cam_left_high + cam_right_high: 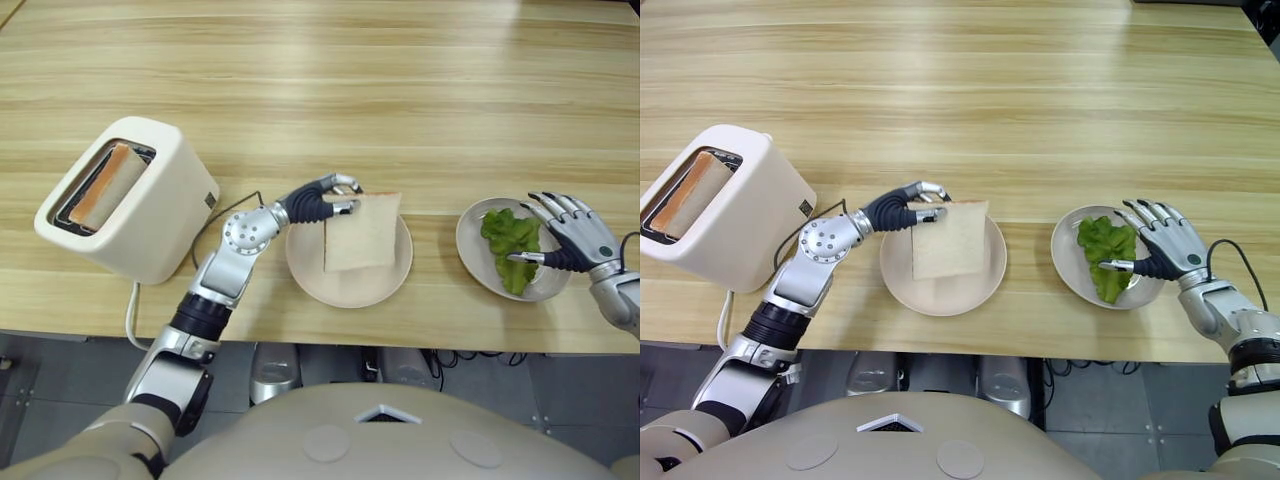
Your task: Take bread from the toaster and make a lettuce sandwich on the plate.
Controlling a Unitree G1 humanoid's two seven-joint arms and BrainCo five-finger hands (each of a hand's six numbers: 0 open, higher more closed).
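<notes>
A cream toaster stands at the left with one bread slice in its slot. A second bread slice is held over the beige plate at table centre. My left hand has its fingers curled on that slice's upper left corner. At the right, a green lettuce leaf lies on a smaller plate. My right hand hovers over that plate's right side with fingers spread, the thumb tip above the lettuce.
My left hand's black cable runs behind my left forearm. A white cord hangs over the front edge below the toaster. Bare wooden tabletop stretches behind the plates.
</notes>
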